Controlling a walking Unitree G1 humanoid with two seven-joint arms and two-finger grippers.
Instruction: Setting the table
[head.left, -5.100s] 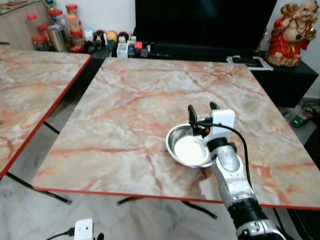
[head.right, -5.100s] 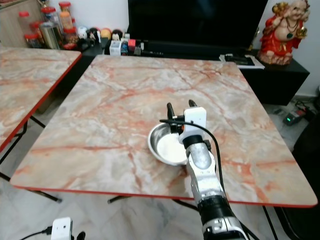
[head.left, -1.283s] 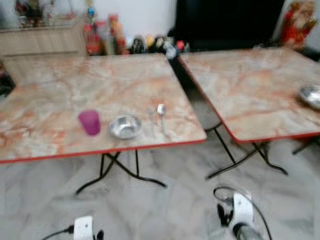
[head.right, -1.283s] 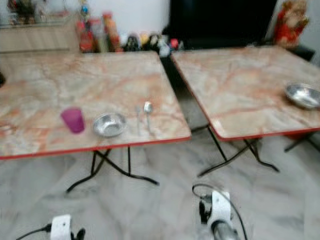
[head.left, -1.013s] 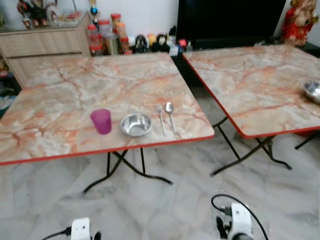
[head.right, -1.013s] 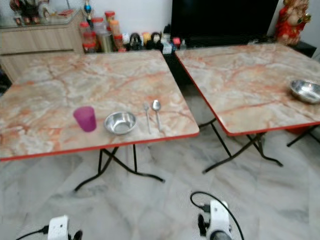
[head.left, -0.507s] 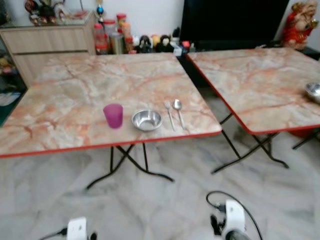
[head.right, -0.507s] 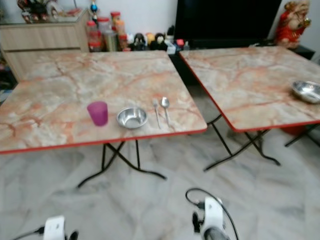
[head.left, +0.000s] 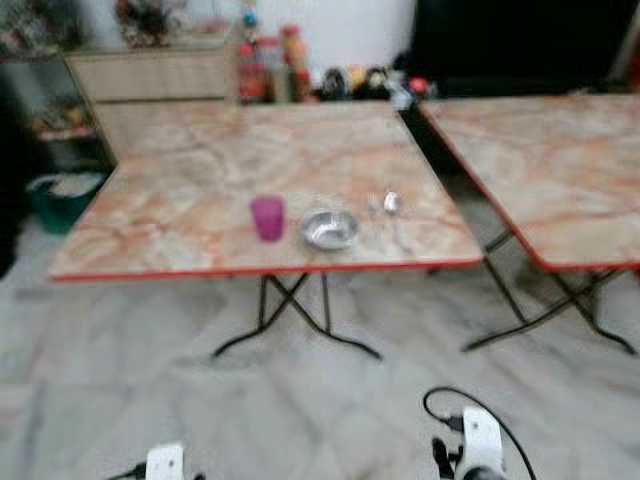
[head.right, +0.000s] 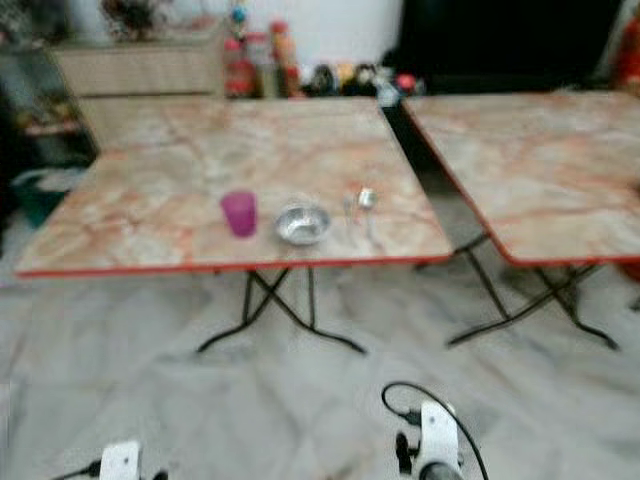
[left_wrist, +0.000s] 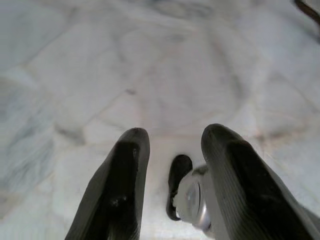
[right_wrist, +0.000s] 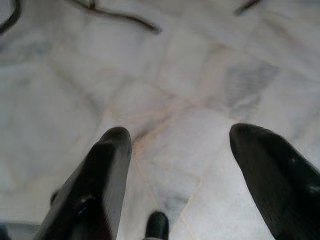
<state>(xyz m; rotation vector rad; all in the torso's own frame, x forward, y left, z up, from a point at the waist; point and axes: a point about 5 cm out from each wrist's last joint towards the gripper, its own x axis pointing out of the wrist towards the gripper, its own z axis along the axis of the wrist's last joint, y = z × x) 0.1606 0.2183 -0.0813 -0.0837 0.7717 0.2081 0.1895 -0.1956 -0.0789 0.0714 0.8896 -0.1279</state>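
Table (head.left: 200, 160): seen ahead, blurred, with red edges.
Bowl (head.left: 329, 229): set on the table, near its front edge.
Cup (head.left: 267, 217): stood just left of the bowl.
Spoon (head.left: 392, 205): laid right of the bowl.
Left gripper (left_wrist: 170, 150): hung over the floor (left_wrist: 150, 75), fingers held apart.
Right gripper (right_wrist: 175, 150): hung over the floor, fingers spread wide, nothing held.

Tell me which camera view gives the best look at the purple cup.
The left eye view, by a small margin: the purple cup is slightly larger there, standing on the table beside the steel bowl. The right eye view gives the same blurred scene. The wrist views look down at the marble floor.
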